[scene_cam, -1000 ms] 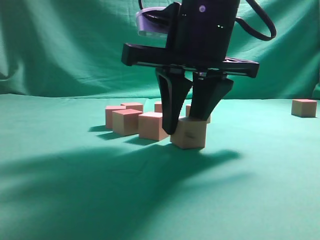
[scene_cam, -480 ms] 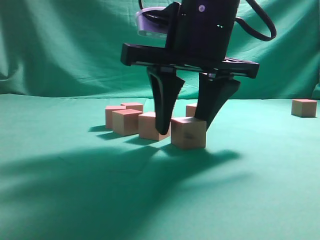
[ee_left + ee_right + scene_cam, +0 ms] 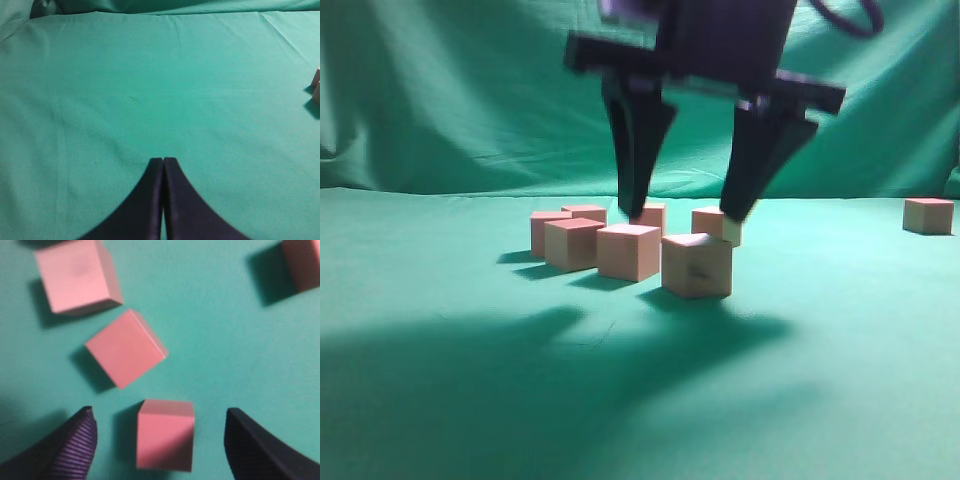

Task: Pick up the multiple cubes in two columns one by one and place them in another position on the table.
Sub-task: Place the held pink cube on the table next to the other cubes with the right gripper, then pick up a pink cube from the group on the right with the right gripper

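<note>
Right tool (image 3: 688,207) risen off cube (image 3: 697,265), jaws wide, left tool (image 3: 163,167) closed, creased green table (image 3: 470,400)

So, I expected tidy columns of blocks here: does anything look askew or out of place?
Yes. In the right wrist view the small pinkish-red cube above the open right gripper sits rotated diagonally, unlike the squarer neighbour between the fingers. In the exterior view one lone cube sits far right on the green cloth table, apart from the cluster.
</note>
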You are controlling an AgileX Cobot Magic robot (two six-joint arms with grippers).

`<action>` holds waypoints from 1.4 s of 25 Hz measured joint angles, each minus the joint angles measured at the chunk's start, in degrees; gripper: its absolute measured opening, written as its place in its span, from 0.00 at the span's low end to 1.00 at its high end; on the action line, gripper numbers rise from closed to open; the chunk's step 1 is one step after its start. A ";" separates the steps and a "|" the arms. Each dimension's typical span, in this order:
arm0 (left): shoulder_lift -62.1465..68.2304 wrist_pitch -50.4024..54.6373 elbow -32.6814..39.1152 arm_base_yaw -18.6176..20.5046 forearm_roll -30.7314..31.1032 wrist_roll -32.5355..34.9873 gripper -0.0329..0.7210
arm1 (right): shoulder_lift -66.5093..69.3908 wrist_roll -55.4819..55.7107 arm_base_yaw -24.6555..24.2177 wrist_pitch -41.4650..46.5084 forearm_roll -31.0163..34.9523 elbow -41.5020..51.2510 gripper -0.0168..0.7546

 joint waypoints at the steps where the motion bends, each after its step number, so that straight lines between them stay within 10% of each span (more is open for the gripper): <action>1: 0.00 0.00 0.00 0.00 0.00 0.00 0.04 | -1.59 0.00 0.00 0.25 0.00 0.00 0.66; 8: 0.00 0.00 0.00 0.00 0.00 0.00 0.04 | -14.49 -0.13 0.00 5.03 -2.91 0.00 0.66; 17: 0.00 0.00 0.00 0.00 0.00 0.00 0.04 | -24.70 11.11 -1.15 18.82 -31.22 0.00 0.66; 25: 0.00 0.00 0.00 0.00 0.00 0.00 0.04 | -24.75 12.28 -21.92 17.23 -31.21 0.00 0.66; 35: 0.00 0.00 0.00 0.00 0.00 0.00 0.04 | -16.80 -0.84 -46.20 11.14 -13.40 0.00 0.66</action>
